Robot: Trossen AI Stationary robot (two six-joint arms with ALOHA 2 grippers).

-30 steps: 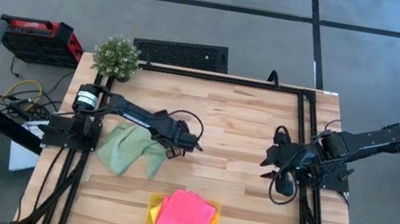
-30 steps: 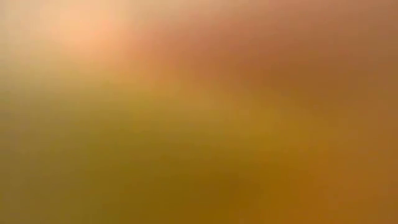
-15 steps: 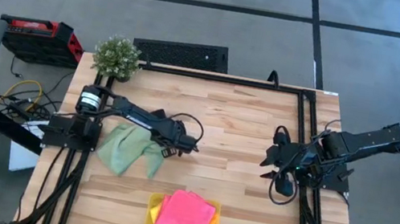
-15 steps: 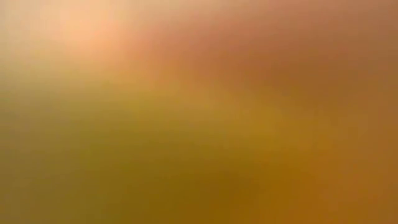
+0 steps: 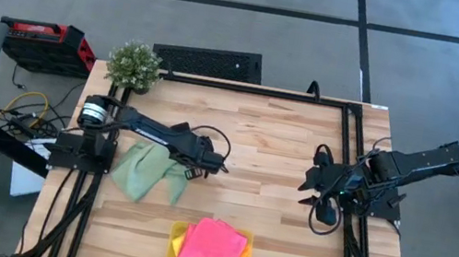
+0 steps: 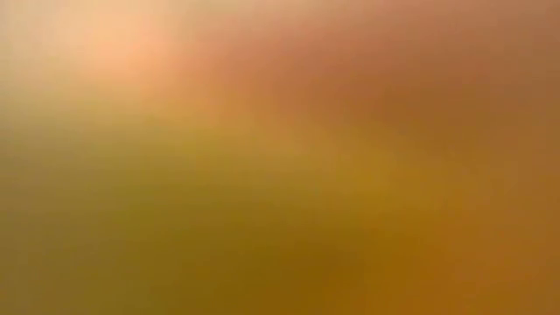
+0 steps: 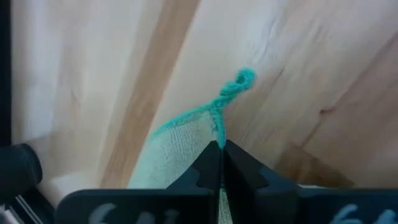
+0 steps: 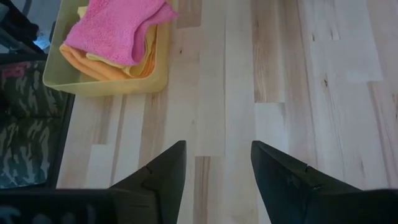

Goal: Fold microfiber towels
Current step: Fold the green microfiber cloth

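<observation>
A potted plant [image 5: 134,64] sits beside what looks like a red case [image 5: 45,44].

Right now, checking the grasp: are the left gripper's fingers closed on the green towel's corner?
Yes, the left gripper has its fingers pinched together on the corner of the green towel.

The green towel [image 5: 148,171] lies crumpled on the table's left side, one corner pinched up. The pink towel [image 5: 213,248] tops a stack over orange [image 8: 93,67] and what seems yellow [image 8: 149,56], in the tray.
</observation>
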